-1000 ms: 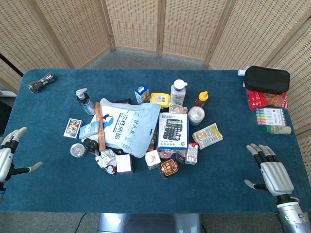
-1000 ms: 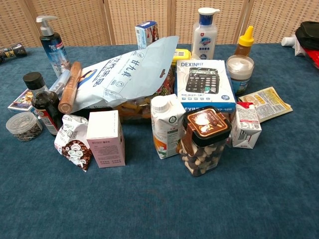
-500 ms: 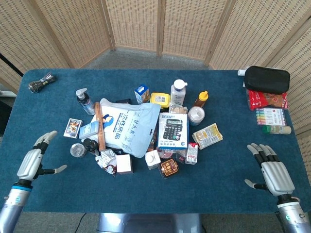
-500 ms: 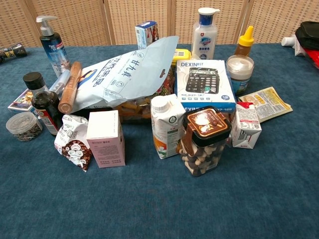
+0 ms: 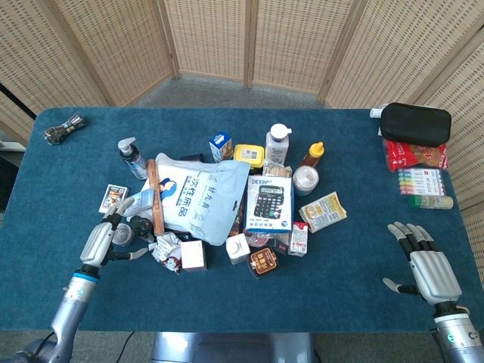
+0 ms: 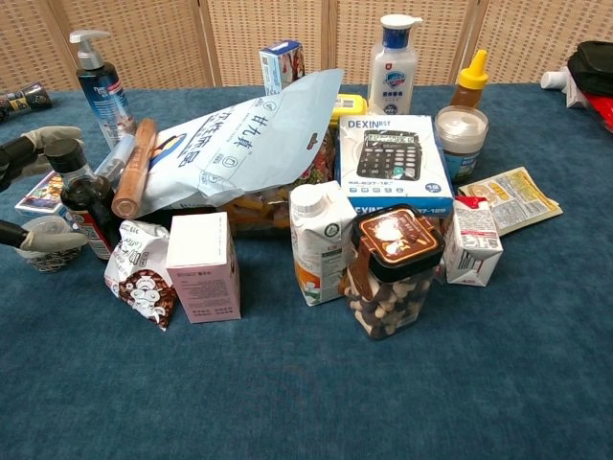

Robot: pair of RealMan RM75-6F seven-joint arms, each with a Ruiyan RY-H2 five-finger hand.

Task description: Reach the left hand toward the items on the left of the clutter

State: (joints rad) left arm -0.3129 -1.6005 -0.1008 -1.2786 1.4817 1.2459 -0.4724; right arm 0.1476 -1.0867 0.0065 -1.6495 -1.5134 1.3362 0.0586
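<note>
My left hand [image 5: 102, 240] hovers at the left edge of the clutter with its fingers spread and nothing in it. Its fingertips reach over a small round clear tin [image 5: 121, 235] and come close to a dark bottle with a black cap [image 5: 141, 225]. In the chest view its fingers [image 6: 34, 144] and thumb [image 6: 34, 238] enter from the left on either side of the tin [image 6: 46, 247], beside the dark bottle [image 6: 88, 206]. A card box [image 5: 113, 198] and a pump bottle [image 5: 131, 158] lie just beyond. My right hand [image 5: 425, 268] hovers open near the front right of the table.
A wooden rolling pin [image 5: 155, 197] leans on a large blue-white bag [image 5: 203, 198] in the middle of the pile, with a calculator box [image 5: 269, 203] to its right. A black pouch [image 5: 414, 123] and markers [image 5: 420, 183] sit at the right edge. A dark bundle [image 5: 64, 128] lies far left.
My left hand has moved in from the table's left front edge to the right, up to the tin and dark bottle, and now shows in the chest view. The right hand stayed put.
</note>
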